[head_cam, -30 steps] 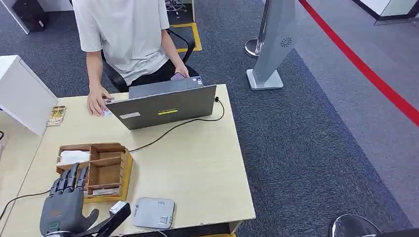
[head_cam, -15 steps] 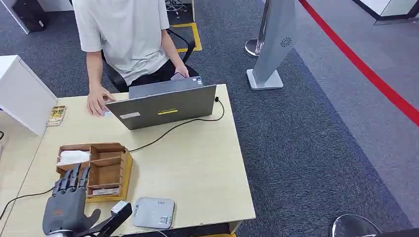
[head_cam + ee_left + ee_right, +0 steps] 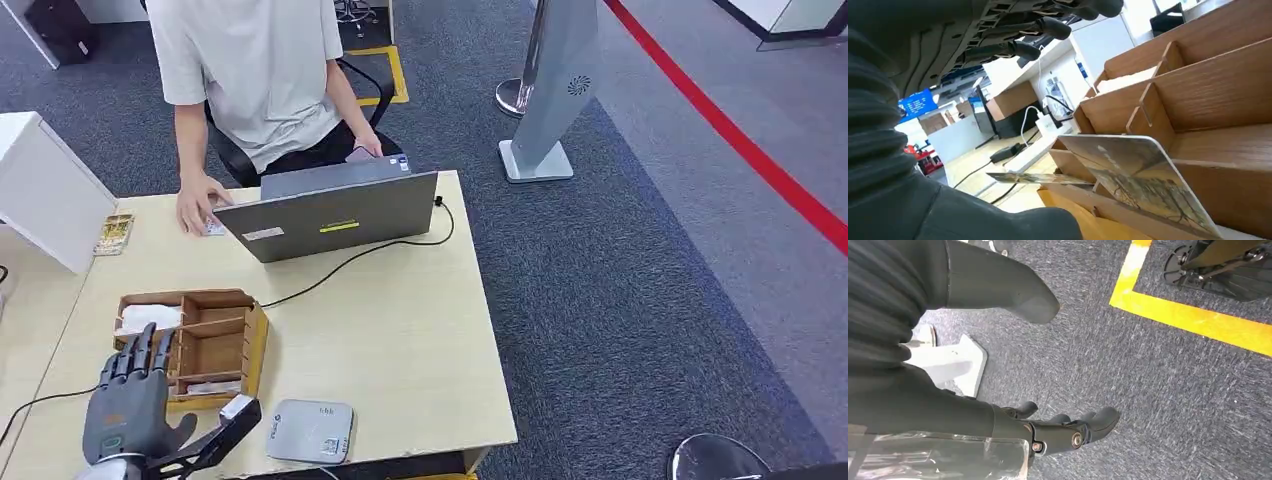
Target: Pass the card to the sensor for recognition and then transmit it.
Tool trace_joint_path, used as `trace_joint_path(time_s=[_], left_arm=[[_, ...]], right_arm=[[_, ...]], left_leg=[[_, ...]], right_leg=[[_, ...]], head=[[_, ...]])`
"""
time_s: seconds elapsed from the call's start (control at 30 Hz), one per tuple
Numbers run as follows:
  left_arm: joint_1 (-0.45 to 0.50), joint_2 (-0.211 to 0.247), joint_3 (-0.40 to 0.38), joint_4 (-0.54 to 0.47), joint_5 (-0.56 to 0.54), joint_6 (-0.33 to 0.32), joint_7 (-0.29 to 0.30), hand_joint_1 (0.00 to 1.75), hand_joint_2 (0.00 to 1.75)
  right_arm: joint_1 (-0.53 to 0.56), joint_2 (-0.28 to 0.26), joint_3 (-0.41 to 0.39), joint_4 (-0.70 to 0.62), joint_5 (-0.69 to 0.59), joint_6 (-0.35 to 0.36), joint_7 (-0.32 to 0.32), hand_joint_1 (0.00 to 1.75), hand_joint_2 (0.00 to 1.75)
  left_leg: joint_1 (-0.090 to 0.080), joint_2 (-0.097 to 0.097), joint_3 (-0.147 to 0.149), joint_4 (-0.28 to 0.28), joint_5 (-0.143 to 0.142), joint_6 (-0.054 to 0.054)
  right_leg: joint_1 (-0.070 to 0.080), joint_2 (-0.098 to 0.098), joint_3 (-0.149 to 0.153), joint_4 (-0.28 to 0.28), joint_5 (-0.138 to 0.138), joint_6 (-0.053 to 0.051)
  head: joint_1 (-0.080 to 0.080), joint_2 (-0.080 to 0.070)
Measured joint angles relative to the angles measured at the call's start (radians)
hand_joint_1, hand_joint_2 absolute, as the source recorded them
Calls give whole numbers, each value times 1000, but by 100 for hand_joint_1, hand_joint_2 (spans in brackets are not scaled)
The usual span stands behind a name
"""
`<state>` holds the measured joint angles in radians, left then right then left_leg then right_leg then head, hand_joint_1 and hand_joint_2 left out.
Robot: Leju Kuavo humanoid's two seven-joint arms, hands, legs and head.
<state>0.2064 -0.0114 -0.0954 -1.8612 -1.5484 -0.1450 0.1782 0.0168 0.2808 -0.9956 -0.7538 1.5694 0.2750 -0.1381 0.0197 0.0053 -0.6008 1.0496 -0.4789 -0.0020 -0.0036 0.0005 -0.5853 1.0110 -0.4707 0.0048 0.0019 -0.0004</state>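
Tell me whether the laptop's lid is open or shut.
Open: the laptop lid stands raised, its grey back facing the camera, with the person seated behind it.

Pale wood table (image 3: 400, 340); brown wooden organiser (image 3: 215, 340); light grey sensor (image 3: 311, 431); grey laptop (image 3: 330, 215) with a yellow sticker; black cable (image 3: 350, 258); dark grey speckled carpet (image 3: 620, 300) crossed by a red stripe (image 3: 740, 140); tree-printed card (image 3: 1143, 182); dark grey left hand (image 3: 130, 410).

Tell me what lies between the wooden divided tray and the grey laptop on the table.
In the head view, between the wooden divided tray and the grey laptop lies bare tabletop, crossed only by a black cable.
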Motion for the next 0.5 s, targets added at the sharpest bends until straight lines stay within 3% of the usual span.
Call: trace_joint_path(time_s=[0.5], left_arm=[[-19, 17, 15, 40, 0, 21, -18, 0, 175]], right_arm=[[-2, -2, 14, 3, 0, 2, 1, 0, 175]], left_leg=[[0, 0, 0, 0, 0, 0]], right_leg=[[0, 0, 0, 0, 0, 0]], head=[[0, 0]])
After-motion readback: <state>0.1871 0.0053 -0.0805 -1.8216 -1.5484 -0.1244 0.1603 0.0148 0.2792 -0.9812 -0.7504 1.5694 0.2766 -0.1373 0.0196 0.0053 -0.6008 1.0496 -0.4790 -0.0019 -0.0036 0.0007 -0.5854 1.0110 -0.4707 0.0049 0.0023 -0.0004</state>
